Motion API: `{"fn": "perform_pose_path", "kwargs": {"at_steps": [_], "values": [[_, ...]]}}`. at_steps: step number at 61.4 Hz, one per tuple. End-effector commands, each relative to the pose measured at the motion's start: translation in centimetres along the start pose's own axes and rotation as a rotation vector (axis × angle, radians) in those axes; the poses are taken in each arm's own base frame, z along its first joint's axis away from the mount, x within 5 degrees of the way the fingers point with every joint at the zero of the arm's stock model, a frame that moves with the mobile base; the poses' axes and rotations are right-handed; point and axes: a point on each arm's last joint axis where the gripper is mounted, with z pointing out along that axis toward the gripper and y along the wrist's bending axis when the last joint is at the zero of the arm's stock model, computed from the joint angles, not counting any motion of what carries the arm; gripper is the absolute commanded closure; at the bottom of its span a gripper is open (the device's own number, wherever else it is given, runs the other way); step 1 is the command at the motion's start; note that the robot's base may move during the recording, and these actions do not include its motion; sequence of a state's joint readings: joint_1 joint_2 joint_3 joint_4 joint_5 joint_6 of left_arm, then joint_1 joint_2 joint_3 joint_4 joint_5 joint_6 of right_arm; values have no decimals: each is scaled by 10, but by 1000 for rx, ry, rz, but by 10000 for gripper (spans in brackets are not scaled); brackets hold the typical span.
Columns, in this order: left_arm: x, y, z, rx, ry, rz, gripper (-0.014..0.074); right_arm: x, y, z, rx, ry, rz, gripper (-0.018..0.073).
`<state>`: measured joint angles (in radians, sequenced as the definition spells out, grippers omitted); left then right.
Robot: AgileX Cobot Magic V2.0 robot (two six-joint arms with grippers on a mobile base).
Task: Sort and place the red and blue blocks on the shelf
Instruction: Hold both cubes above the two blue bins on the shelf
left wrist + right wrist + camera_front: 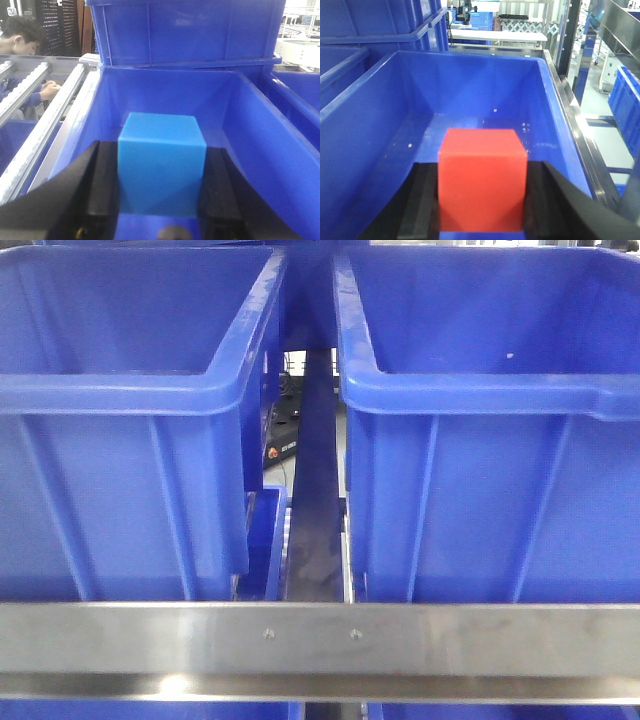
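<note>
Left wrist view: the left gripper [160,172] is clamped on the blue block [161,150], its dark fingers [102,185] pressed against opposite faces of the cube, which sits within the walls of a blue bin [260,135] beside white roller tracks [45,115]. Right wrist view: the right gripper [481,197] is likewise closed tight on the red block [482,170], held inside a second blue bin [365,125]; whether either cube touches its bin floor cannot be told. Front view: the shelf [320,635] presents a brushed steel rail with two screws, behind which stand a left-hand bin [120,490] and a right-hand bin [500,490].
</note>
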<state>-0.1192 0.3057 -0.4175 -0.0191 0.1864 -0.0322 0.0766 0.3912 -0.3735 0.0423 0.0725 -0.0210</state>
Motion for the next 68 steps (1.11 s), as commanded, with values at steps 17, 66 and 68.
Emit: {"fn": "perform_pose_path", "kwargs": {"at_steps": [17, 66, 68], "values": [[-17, -1, -1, 5, -111, -1, 474, -18, -1, -1, 8, -115, -8, 491], [-17, -1, -1, 5, -111, -1, 474, -18, -1, -1, 8, -115, -8, 491], [-17, -1, -1, 5, -111, -1, 474, -18, -1, -1, 8, -115, -8, 491]]}}
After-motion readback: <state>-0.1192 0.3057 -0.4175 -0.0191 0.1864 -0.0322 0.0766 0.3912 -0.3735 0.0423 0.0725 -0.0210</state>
